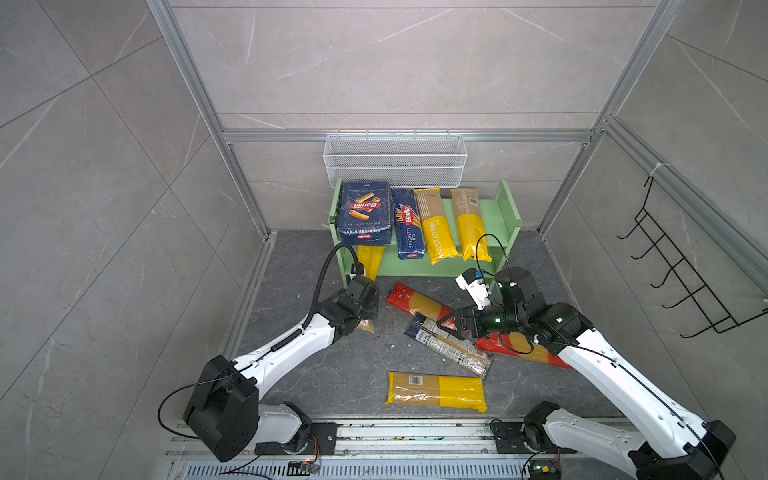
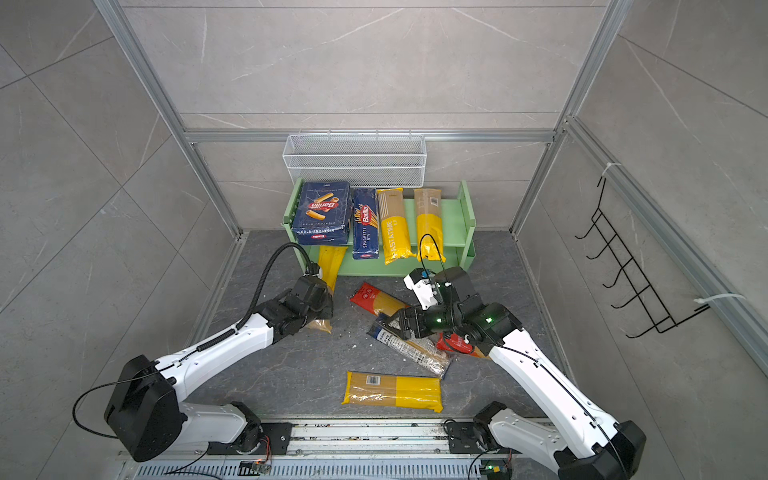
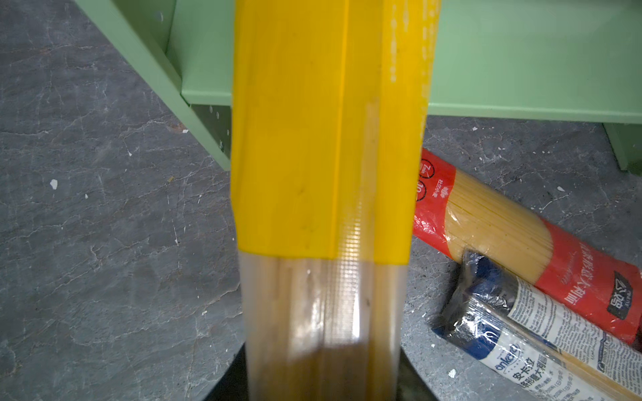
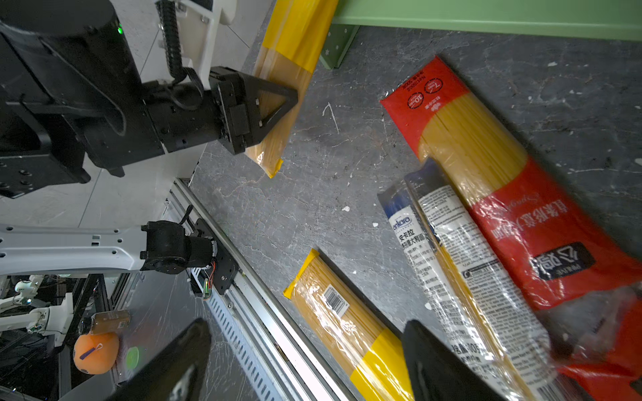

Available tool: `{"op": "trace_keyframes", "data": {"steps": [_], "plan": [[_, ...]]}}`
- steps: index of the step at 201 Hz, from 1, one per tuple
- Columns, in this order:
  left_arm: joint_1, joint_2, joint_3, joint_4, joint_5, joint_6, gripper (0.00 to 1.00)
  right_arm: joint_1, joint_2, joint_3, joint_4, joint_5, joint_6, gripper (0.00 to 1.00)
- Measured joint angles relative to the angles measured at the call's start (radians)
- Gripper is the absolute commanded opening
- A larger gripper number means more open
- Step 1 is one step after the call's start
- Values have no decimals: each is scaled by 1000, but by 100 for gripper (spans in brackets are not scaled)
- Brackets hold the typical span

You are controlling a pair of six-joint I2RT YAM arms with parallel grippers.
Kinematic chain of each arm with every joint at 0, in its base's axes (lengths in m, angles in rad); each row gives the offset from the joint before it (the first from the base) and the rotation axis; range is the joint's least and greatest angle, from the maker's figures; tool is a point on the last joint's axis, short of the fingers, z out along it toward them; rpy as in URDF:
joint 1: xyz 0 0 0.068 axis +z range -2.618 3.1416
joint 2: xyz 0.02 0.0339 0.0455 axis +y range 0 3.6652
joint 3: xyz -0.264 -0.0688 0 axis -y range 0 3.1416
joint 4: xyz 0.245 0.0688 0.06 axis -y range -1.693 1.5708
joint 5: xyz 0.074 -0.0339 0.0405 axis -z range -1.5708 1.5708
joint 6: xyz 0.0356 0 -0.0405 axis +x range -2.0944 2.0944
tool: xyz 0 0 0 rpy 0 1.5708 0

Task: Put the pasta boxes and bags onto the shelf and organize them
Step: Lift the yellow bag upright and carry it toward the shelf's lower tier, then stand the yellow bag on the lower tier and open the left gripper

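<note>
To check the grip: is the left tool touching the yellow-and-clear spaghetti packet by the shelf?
Touching. The right wrist view shows the left tool shut on the yellow-and-clear packet near its clear end, with no gap.

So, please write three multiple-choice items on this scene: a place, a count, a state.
1. The wide dark blue cardboard Barilla box lies where on the pale green two-tier shelf? A) top tier; B) lower tier; C) side panel.
2. Packs on the top tier: A) two; B) four; C) six.
3. Jaws of the left gripper: A) open; B) shut on a yellow-and-clear spaghetti packet; C) shut, empty.
1A, at its left end. 2B, plus a narrow blue spaghetti box and two yellow packets. 3B, the right wrist view shows the clamp.
</note>
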Motion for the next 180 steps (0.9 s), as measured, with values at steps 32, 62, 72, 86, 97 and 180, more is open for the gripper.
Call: {"op": "trace_keyframes", "data": {"steps": [32, 62, 72, 86, 97, 180], "plan": [[26, 41, 55, 10, 22, 19, 0, 0, 29, 0, 0, 3, 0, 89], [59, 81, 102, 19, 39, 31, 0, 0, 38, 1, -4, 12, 0, 89], [71, 99, 119, 22, 47, 34, 0, 0, 44, 7, -9, 15, -1, 89], [87, 122, 140, 25, 57, 39, 0, 0, 57, 21, -11, 18, -1, 89], [96, 139, 156, 23, 61, 44, 0, 0, 68, 34, -13, 21, -1, 89], [135, 239, 262, 2, 109, 71, 0, 0, 115, 111, -35, 53, -16, 88]]}}
